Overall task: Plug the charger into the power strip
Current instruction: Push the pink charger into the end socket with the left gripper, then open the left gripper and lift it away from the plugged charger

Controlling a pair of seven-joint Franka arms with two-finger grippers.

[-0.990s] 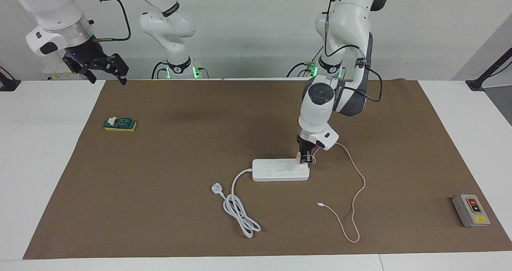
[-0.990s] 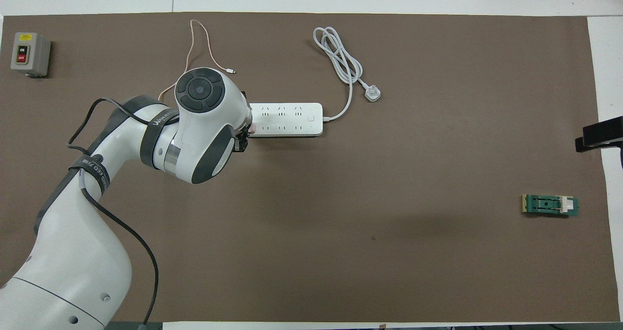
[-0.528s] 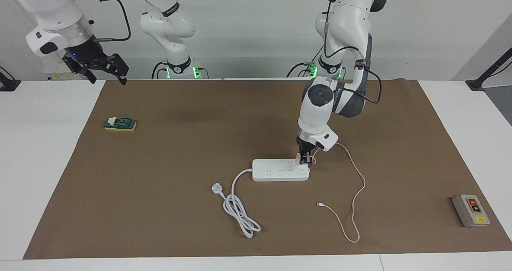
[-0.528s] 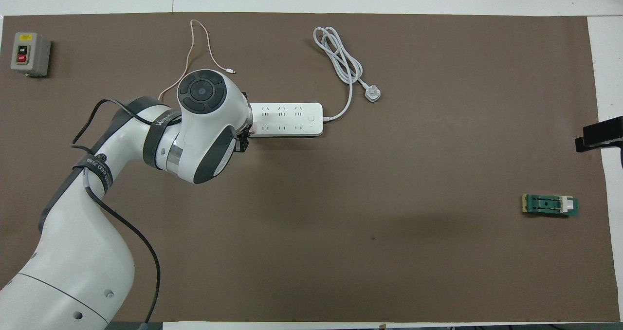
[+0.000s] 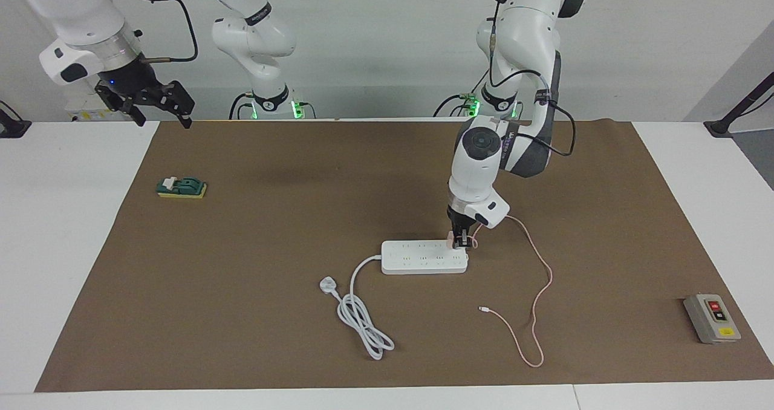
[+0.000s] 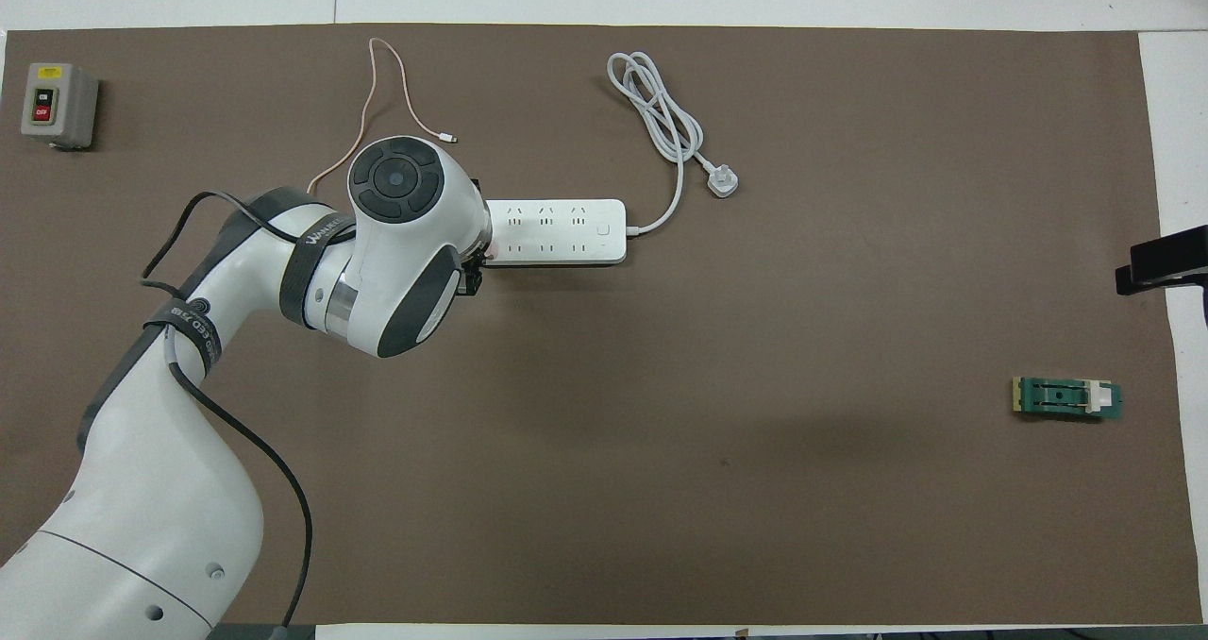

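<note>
The white power strip [image 5: 417,257] lies flat on the brown mat, and it also shows in the overhead view [image 6: 557,229]. My left gripper [image 5: 461,240] points down at the strip's end toward the left arm's end of the table. It is shut on the pale pink charger [image 5: 452,236], which sits on the strip's row nearer the robots. In the overhead view the left arm hides the charger. Its thin pink cable [image 5: 547,277] loops away to a small white connector [image 5: 482,308]. My right gripper [image 5: 160,104] waits open, raised over the mat's edge.
The strip's thick white cord ends in a three-pin plug [image 5: 327,285], farther from the robots than the strip. A grey box with red and black buttons [image 5: 712,318] sits at the left arm's end. A green block [image 5: 181,187] lies near the right arm's end.
The left arm's wrist has shifted slightly while its gripper stays at the strip's end on the charger. The right arm has not moved.
</note>
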